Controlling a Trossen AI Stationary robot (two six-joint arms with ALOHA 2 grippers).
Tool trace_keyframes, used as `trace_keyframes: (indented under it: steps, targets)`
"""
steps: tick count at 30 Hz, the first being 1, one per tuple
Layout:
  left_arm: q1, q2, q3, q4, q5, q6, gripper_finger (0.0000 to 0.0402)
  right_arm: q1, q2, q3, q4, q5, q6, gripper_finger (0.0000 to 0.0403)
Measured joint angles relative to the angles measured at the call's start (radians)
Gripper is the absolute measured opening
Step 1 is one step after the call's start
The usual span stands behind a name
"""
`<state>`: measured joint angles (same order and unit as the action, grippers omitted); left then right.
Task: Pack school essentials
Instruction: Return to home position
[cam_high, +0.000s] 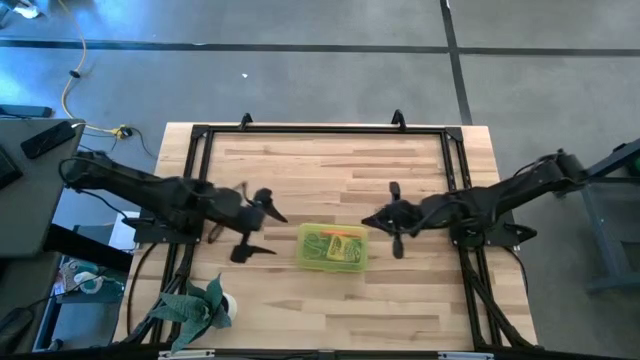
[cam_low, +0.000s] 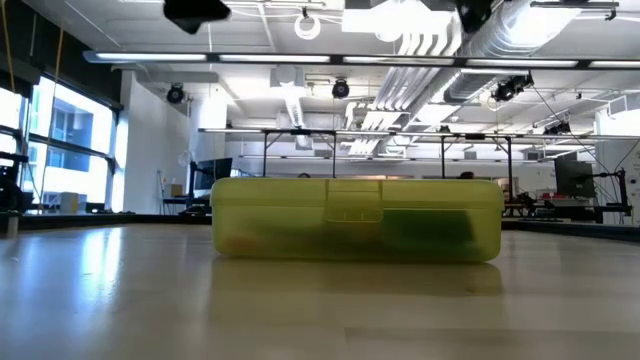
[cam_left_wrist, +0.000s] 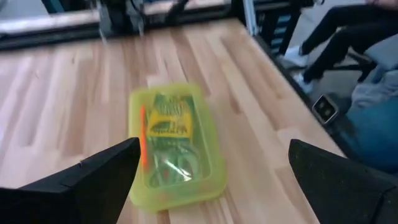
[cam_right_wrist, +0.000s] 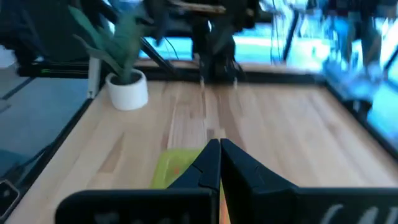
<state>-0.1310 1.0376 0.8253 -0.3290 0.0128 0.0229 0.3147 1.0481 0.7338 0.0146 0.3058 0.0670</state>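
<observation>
Draw both arms up and outward, clear of the shut yellow case (cam_high: 333, 246) at lower centre of the overhead frame, with the school essentials (cam_left_wrist: 166, 134) visible through its lid. Avoid nudging it with the left gripper (cam_high: 264, 230), fingers spread wide just left of it, or the right gripper (cam_high: 366, 222), fingers pressed together just right.

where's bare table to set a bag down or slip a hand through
Free: the table strip along the high view's top edge, and the bottom-right patch below the right arm. Crowded: left gripper and right gripper flank the yellow case; plant bottom-left.
</observation>
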Motion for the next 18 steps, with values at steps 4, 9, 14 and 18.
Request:
trace_keyframes:
  steps: [4,9,14,18]
  targets:
    - [0.000,-0.139,-0.074,0.029,0.002,-0.012,0.0399,0.020,-0.058,-0.011,0.000,-0.002,-0.113,0.0000]
    - [0.000,-0.306,-0.281,0.164,-0.001,-0.094,0.0399,0.035,-0.069,-0.136,0.097,-0.002,-0.135,0.0000]
    - [0.000,-0.447,-0.448,0.230,-0.026,-0.162,0.0399,0.034,-0.073,-0.293,0.230,-0.003,-0.061,0.0000]
    - [0.000,-0.546,-0.563,0.318,-0.025,-0.205,0.0399,0.032,-0.083,-0.407,0.392,-0.001,-0.076,0.0000]
